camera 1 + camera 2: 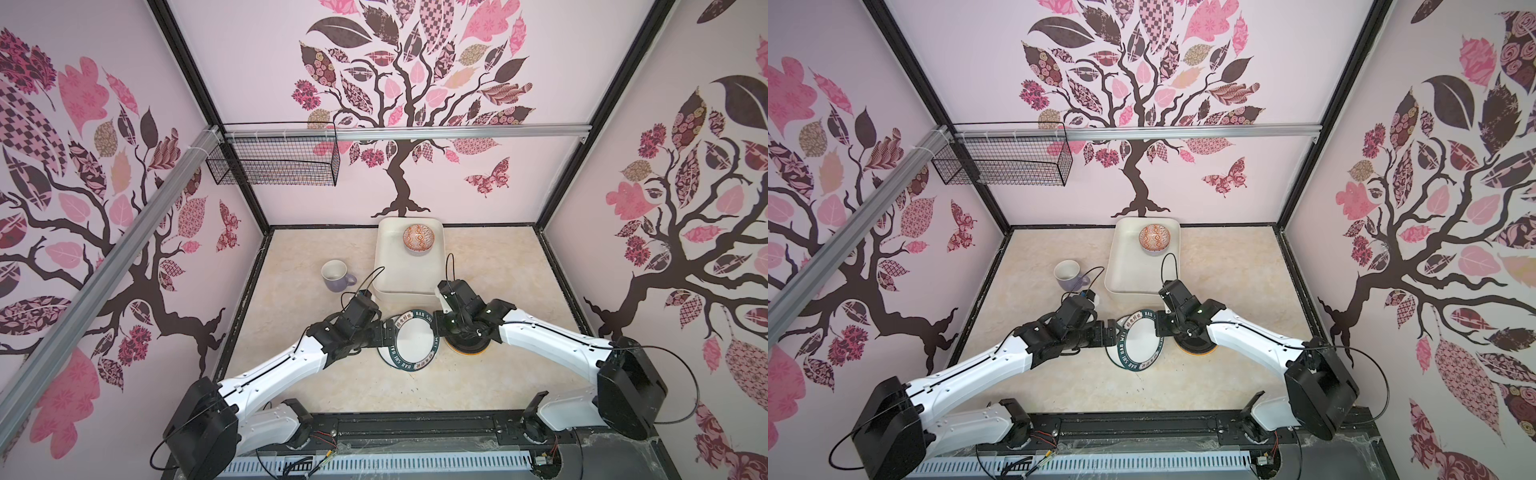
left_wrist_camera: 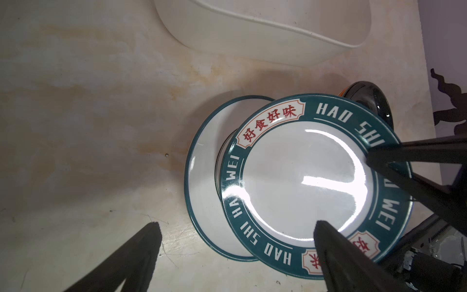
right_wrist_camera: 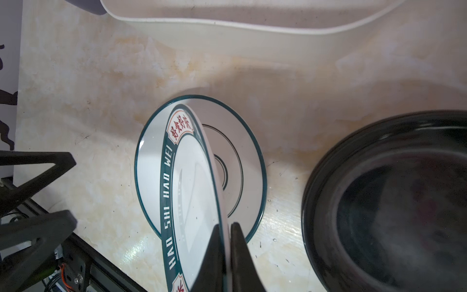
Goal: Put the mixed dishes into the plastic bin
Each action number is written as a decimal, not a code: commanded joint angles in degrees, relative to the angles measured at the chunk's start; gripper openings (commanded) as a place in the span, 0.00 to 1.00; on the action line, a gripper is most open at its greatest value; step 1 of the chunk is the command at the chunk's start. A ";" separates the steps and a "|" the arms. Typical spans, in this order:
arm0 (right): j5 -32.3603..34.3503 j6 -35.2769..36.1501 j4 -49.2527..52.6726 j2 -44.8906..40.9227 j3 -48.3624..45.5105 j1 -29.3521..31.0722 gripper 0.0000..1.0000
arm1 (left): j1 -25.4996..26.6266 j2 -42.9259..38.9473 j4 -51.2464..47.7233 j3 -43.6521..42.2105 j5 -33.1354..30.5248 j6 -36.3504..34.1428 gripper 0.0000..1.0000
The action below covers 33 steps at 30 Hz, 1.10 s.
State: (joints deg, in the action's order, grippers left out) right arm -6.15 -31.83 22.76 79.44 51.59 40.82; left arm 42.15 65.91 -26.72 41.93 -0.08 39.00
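The right gripper (image 3: 227, 252) sits closest to the lens in the right wrist view. Its jaws are clamped on the rim of the green-lettered plate (image 3: 188, 192). That plate hangs tilted, one edge raised, above the white black-ringed plate (image 3: 242, 161), which lies flat on the bench (image 3: 101, 101).

The left gripper (image 2: 236, 224) has its jaws wide apart, one finger over the lettered plate's face and the other over bare bench beside the ringed plate. Whether it touches the plate I cannot tell.

In both top views the two grippers face each other across that plate in the middle of the bench, just before the near wall of the plastic bin (image 1: 403, 296). The black plate (image 3: 391, 202) lies just right of the ringed one, stacked on the orange plate (image 1: 467, 353), under the right wrist.

The bin stands at the middle of the bench's far edge. It holds the orange-patterned bowl (image 1: 418, 238) in its far right corner. The lavender mug (image 1: 336, 276) stands upright just left of the bin's near left corner, handle toward the bin.
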 commanded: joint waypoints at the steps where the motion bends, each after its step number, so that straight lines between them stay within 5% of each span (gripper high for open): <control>1: -1.41 0.41 2.24 -2.02 3.63 -0.92 0.07 | -0.40 -2.93 -3.82 3.47 -2.59 -1.12 0.98; 18: -5.28 1.22 0.94 3.62 15.82 -7.71 0.06 | -7.87 -9.23 -12.08 9.71 -1.13 -5.71 0.98; 33: -14.07 1.02 -3.67 25.29 32.60 -20.71 0.06 | -9.40 -0.77 -13.97 18.55 -1.91 -11.46 0.98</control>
State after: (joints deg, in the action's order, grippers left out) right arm -16.91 -30.09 21.10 101.36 80.86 21.15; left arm 33.32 64.27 -39.83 57.71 -1.69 29.71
